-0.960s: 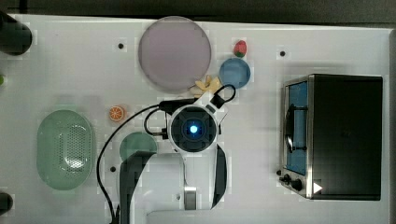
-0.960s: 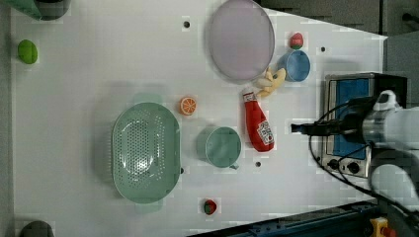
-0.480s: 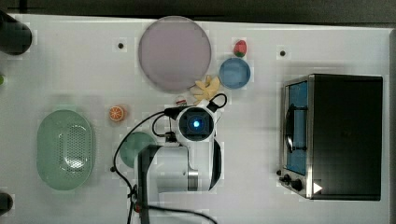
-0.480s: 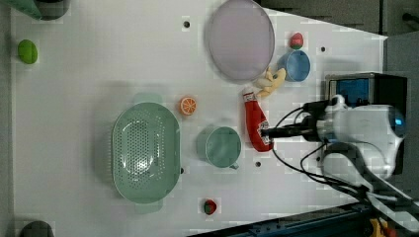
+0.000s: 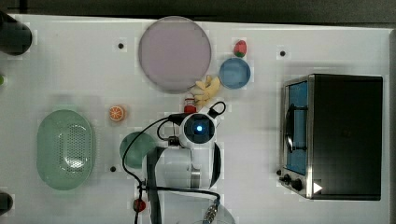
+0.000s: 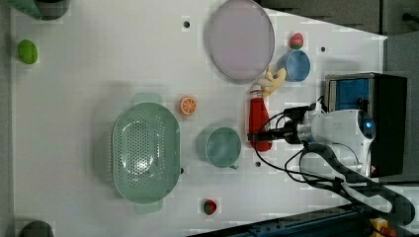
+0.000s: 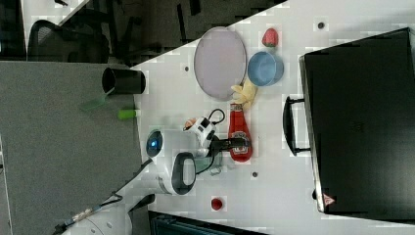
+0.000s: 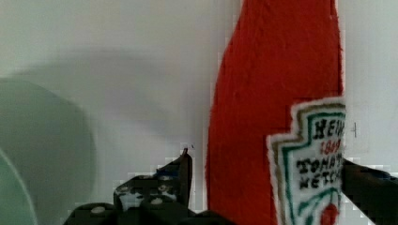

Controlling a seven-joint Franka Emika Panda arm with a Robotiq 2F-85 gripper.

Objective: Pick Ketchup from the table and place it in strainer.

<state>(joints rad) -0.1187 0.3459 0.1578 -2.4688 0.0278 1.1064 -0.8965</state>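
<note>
The Ketchup [image 6: 257, 112] is a slim red bottle lying flat on the white table, its white cap toward the yellow banana toy. My gripper [image 6: 263, 136] is open and down at the bottle's lower body, one finger on each side. In the wrist view the Ketchup [image 8: 277, 117] lies between the fingers [image 8: 184, 171]. In the top view my wrist [image 5: 198, 129] covers most of the bottle, leaving the Ketchup cap end [image 5: 189, 104] in sight. The strainer [image 6: 146, 153], a pale mint-green oval basket with a hole-dotted bottom, sits apart at the left view's left.
A teal cup [image 6: 223, 146] stands between the bottle and the strainer. An orange slice [image 6: 188, 105], a lilac plate [image 6: 240, 39], a blue bowl [image 6: 295, 65], a banana toy [image 6: 271, 80] and strawberries [image 6: 210, 206] are nearby. A black toaster oven [image 5: 336, 135] fills the top view's right.
The arm has come down to the Ketchup, which shows as a leftward shift in the left view. The open fingers, which were clear of the bottle, now stand on either side of it.
</note>
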